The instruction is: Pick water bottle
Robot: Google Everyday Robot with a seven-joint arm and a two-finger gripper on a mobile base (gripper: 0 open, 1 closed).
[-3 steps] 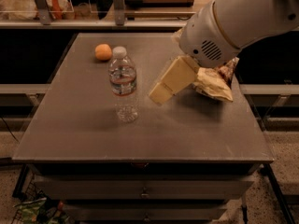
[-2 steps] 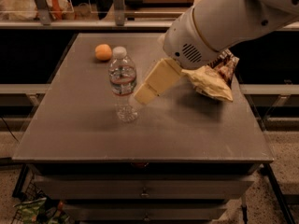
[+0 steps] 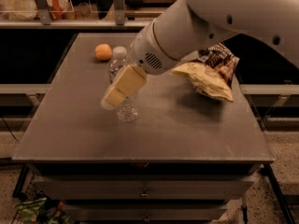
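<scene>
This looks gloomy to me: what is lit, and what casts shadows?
Camera view: dim warm light; the pale gripper, in front of the water bottle, and the orange stand out; the chip bag drops a soft shadow on the table toward the camera.

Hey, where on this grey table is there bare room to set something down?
The front strip of the grey table, between the clear plastic water bottle and the near edge, is bare; so is the left side in front of the round orange fruit. Crowded mid-back: the beige tool covers the bottle's middle, crumpled yellow snack bag to its right.
</scene>
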